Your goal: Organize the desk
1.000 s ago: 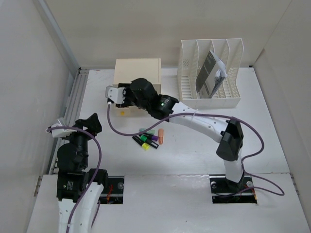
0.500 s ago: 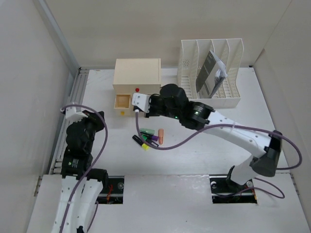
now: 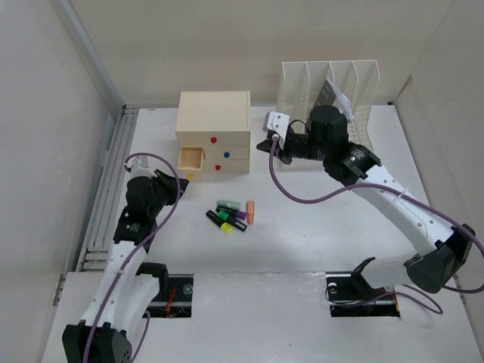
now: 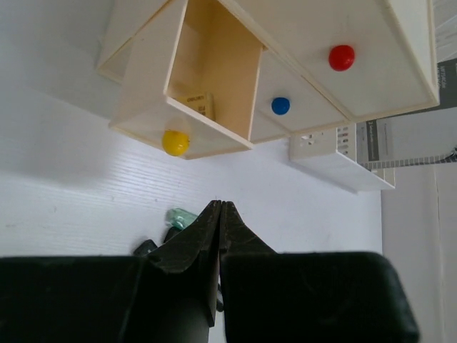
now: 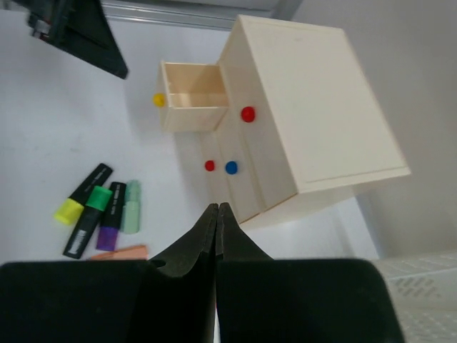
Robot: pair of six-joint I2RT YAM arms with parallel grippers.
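Both the left gripper [image 4: 218,204] and right gripper [image 5: 216,207] have closed, empty. Coloured highlighter pens [image 3: 231,216] lie loose on the matte white desk [image 3: 302,242]. Beyond, the right arm [image 3: 386,198] has left the beige wooden drawer box [image 3: 213,121], its yellow-knobbed drawer [image 3: 190,158] open for stowage.

Small wooden drawer box [image 3: 214,121] has its yellow-knob drawer [image 3: 190,157] pulled out, the red and blue ones shut. A few highlighters [image 3: 231,217] lie bunched just in front. White file rack [image 3: 299,83] beside it holds some papers [image 3: 327,91].

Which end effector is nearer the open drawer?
Left. The left end effector sits front-left of the open drawer; the right end effector is right of the drawer box.
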